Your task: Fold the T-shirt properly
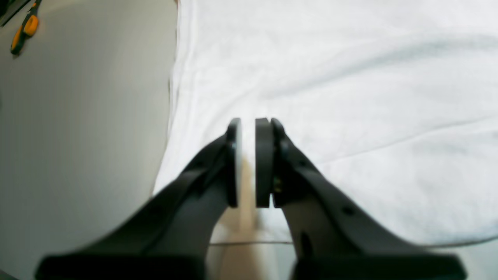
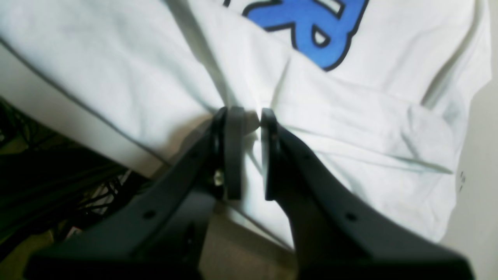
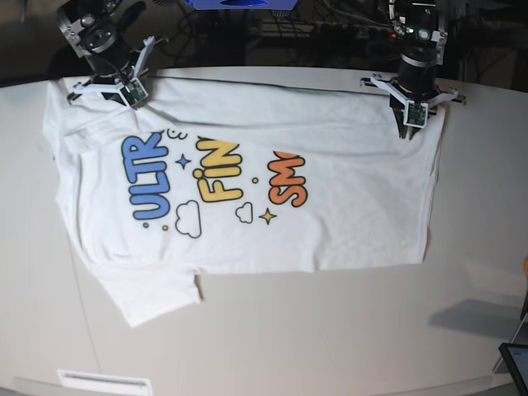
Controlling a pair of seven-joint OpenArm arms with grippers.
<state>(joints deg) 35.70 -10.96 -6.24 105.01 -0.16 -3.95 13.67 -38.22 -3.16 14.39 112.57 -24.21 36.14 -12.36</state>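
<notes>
The T-shirt (image 3: 330,223) lies on the table, its far side folded over part of the front, with its print facing up and its neck end at the left. Its blue letters (image 2: 311,35) show in the right wrist view. My right gripper (image 3: 124,92) is at the shirt's far left shoulder. There its jaws (image 2: 251,112) are shut on a pinch of white cloth (image 2: 136,70), with creases running into them. My left gripper (image 3: 408,132) is at the far right hem corner. Its pads (image 1: 249,122) stand almost together over the plain white cloth (image 1: 330,77) near the shirt's edge, and a thin strip of cloth shows between them.
The pale table (image 3: 330,330) stretches in front of the shirt. An orange-handled tool (image 1: 25,29) lies on it away from the shirt's edge. Dark cables (image 2: 58,175) hang beyond the table's back edge. A dark screen (image 3: 516,363) stands at the front right corner.
</notes>
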